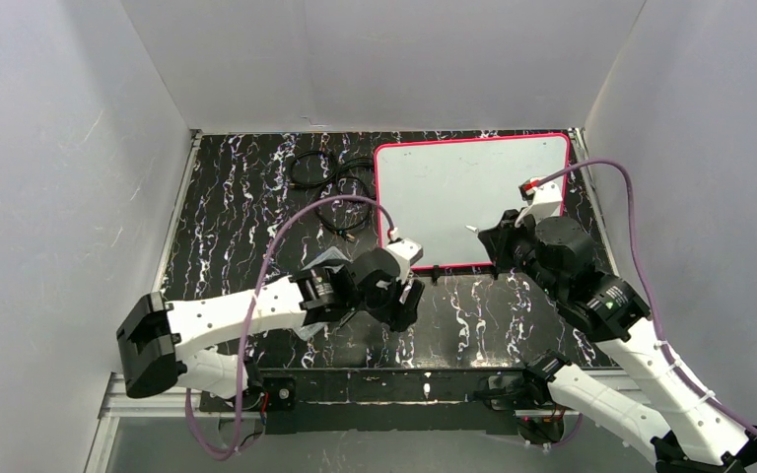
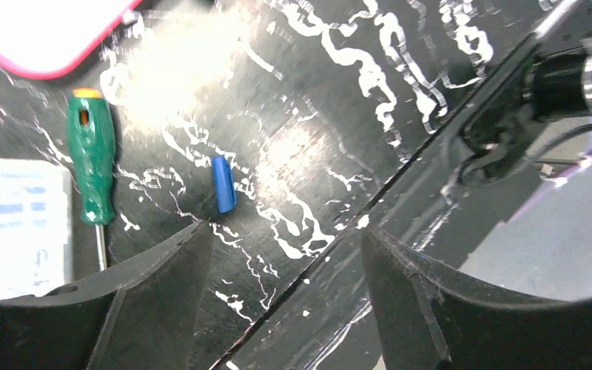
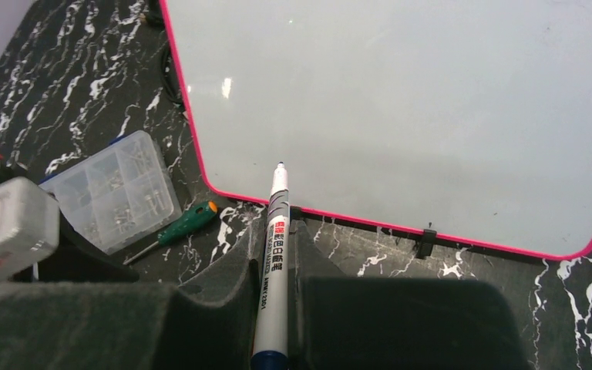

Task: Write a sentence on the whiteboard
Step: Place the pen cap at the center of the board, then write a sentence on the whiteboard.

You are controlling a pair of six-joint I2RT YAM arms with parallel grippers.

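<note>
The whiteboard (image 1: 473, 197) lies flat at the back right, glossy white in a pink-red frame, and its surface (image 3: 401, 108) is blank; no sentence is in view. My right gripper (image 1: 498, 241) (image 3: 277, 231) is shut on a white marker (image 3: 272, 270) with red print. The uncapped tip of the marker hangs over the board's near half. My left gripper (image 1: 406, 299) (image 2: 285, 231) is open over the table's front edge with nothing between its fingers. A blue marker cap (image 2: 223, 183) lies on the table just beyond its left finger.
A green screwdriver (image 2: 92, 166) (image 3: 177, 227) and a clear parts box (image 3: 112, 189) lie left of the board's near corner. Black cables (image 1: 330, 182) coil at the back left of the board. Small black clips (image 3: 427, 240) sit on the board's near edge.
</note>
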